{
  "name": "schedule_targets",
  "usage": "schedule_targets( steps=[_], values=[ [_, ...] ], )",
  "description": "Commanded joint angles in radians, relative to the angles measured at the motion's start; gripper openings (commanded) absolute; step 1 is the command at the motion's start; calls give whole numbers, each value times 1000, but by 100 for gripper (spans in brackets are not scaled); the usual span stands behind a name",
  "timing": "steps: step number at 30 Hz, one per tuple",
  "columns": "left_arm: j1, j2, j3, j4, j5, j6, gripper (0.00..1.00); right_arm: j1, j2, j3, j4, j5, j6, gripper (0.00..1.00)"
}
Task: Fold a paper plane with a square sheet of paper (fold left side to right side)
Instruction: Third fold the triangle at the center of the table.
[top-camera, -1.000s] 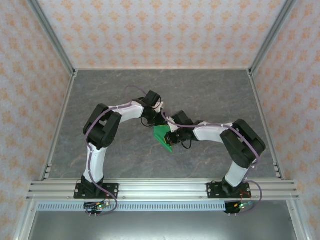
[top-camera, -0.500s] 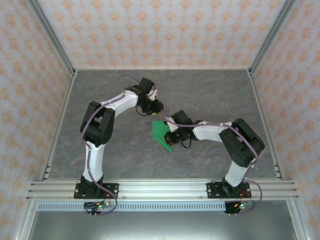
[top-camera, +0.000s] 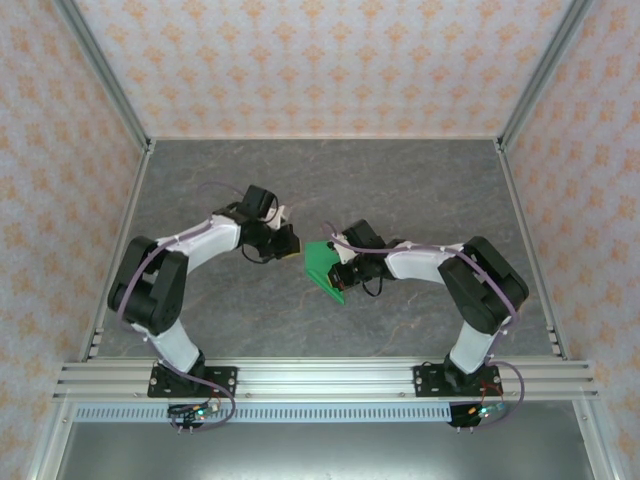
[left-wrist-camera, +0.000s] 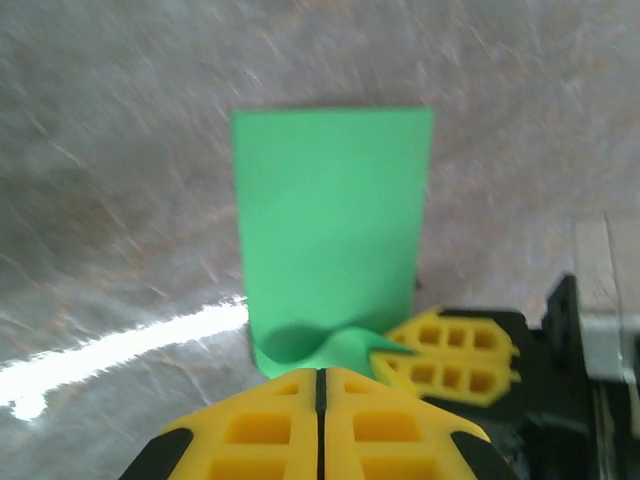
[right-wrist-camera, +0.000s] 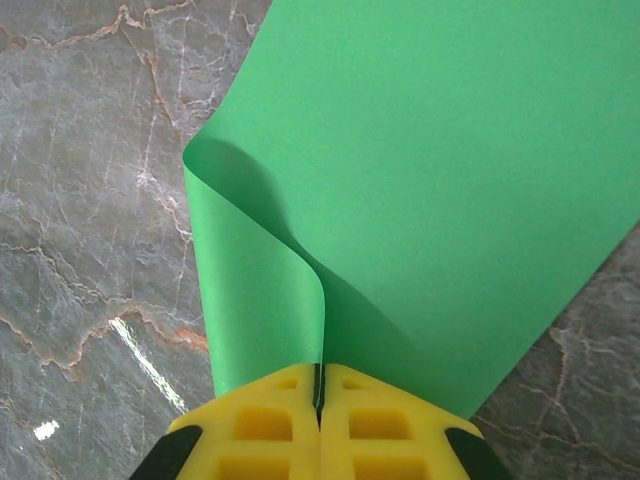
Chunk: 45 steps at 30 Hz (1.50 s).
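Paper: Your square sheet of paper (top-camera: 322, 268) is bright green. It lies near the middle of the grey surface (top-camera: 420, 190), between your two arms.
Paper shape: One side is lifted and bent over the rest in a round, soft curl (a bit like a wave). The rest lies flat on the surface.
Right tool: Your right tool (right-wrist-camera: 320, 372) is closed on the paper. Its yellow fingers (right-wrist-camera: 250, 420) pinch the curled side and the flat part under it together, right at the edge.
Left tool: Your left tool (top-camera: 288, 243) is closed too, but it grips nothing. Its two yellow fingers (left-wrist-camera: 260, 430) are pressed flat against each other.
Left tool place: From above, it sits just to the left of the paper and does not touch it.
Left wrist camera: You look along the closed fingers at the paper, which looks like a tall green box shape here. The right tool's yellow fingers hold the near corner on the right.
Surface: It is grey with pale lines like stone, and a bright streak of light shines on it near the left tool.
Arms: Both arms bend in toward the middle, and their tools point at each other.
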Motion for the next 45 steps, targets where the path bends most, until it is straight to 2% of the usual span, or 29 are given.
schedule_targets(
  steps=[1, 6, 32, 39, 42, 44, 45],
  values=[
    [-69, -22, -68, 196, 59, -111, 8, 4, 64, -21, -98, 53, -26, 0],
    [-140, 29, -80, 262, 28, -159, 7, 3, 63, -22, -106, 58, -27, 0],
    [-148, 167, -143, 281, -42, -148, 3, 3, 64, -12, -108, 52, -21, 0],
    [-148, 159, -169, 246, -78, -127, 2, 3, -7, 15, -99, 63, 46, 0],
    [-149, 165, -173, 238, -88, -122, 2, 0, -75, 45, -108, 99, 90, 18],
    [-148, 169, -175, 238, -95, -121, 2, -10, -121, 61, -126, 120, 113, 33],
    [-148, 168, -176, 238, -98, -121, 1, -15, -138, 66, -138, 125, 116, 35]
  ],
)
